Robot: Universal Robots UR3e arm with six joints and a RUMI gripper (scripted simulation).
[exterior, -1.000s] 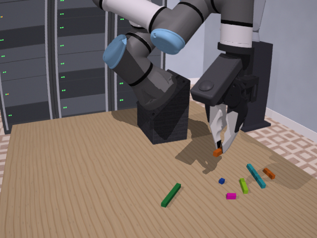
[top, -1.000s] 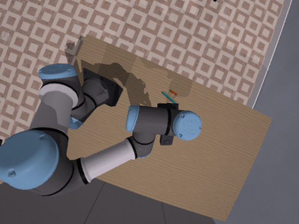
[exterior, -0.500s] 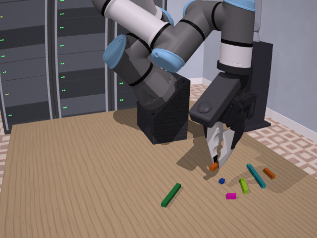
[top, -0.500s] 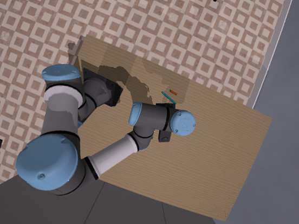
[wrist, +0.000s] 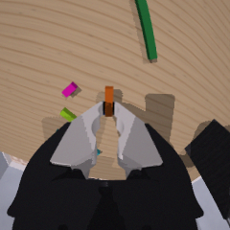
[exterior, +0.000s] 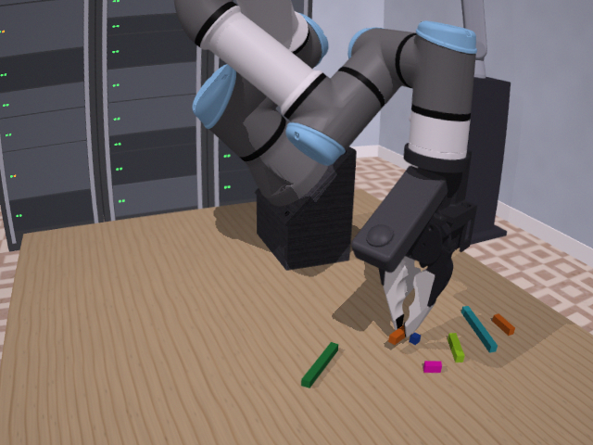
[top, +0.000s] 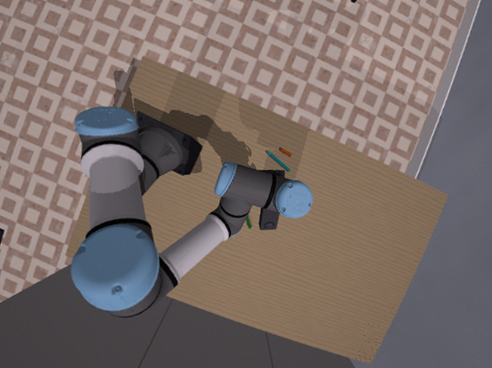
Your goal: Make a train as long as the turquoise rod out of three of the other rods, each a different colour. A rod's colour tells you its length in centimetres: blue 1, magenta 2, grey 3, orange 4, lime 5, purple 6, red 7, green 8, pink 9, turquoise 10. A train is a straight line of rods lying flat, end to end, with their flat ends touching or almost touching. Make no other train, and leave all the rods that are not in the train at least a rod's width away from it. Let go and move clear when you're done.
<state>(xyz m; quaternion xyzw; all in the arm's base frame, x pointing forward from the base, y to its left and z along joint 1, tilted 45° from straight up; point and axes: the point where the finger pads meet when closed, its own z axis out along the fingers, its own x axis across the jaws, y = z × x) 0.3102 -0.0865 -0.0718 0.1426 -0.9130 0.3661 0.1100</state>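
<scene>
My gripper (exterior: 406, 330) is shut on an orange rod (exterior: 397, 336), held low at the table top, just left of the small blue rod (exterior: 414, 338). In the wrist view the orange rod (wrist: 109, 101) sticks out from between the fingertips. The lime rod (exterior: 455, 347) lies to the right of the blue one, and the turquoise rod (exterior: 478, 328) lies beyond it. A second orange rod (exterior: 502, 324) lies right of the turquoise rod. The magenta rod (exterior: 432, 366) lies in front of the blue rod. The green rod (exterior: 319, 363) lies apart to the left.
The arm's black base block (exterior: 306, 224) stands behind the rods. The arm's wrist covers most rods in the overhead view, where only the turquoise rod (top: 278, 160), the second orange rod (top: 285, 151) and an end of the green rod (top: 248, 222) show.
</scene>
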